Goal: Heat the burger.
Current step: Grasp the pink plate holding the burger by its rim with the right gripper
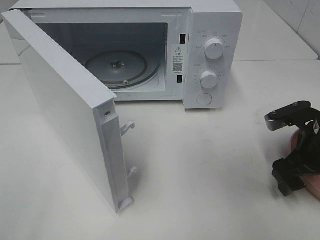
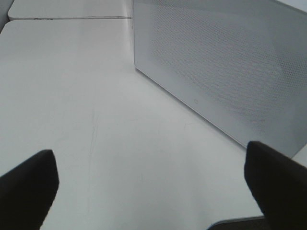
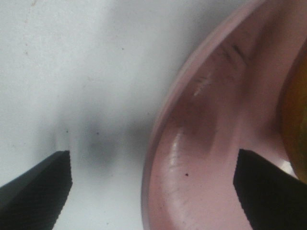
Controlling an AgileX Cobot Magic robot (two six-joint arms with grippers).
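Only a golden-brown sliver of the burger [image 3: 297, 110] shows, at the edge of the right wrist view, sitting on a pink plate [image 3: 201, 158]. In the exterior view the burger is out of sight. My right gripper [image 3: 153, 191] is open and straddles the plate's rim, one finger over the table and the other over the plate's inside. From above, that gripper [image 1: 299, 150] hangs at the far right edge over the plate [image 1: 312, 187]. My left gripper [image 2: 153, 191] is open over bare table with nothing between its fingers, and it is out of the exterior view.
The white microwave [image 1: 212, 30] stands at the back with its door [image 1: 65, 110] swung wide open toward the front left. Its glass turntable [image 1: 117, 67] holds nothing. The door's perforated panel [image 2: 220, 72] lies ahead of my left gripper. A white table [image 1: 200, 175] spreads between door and plate.
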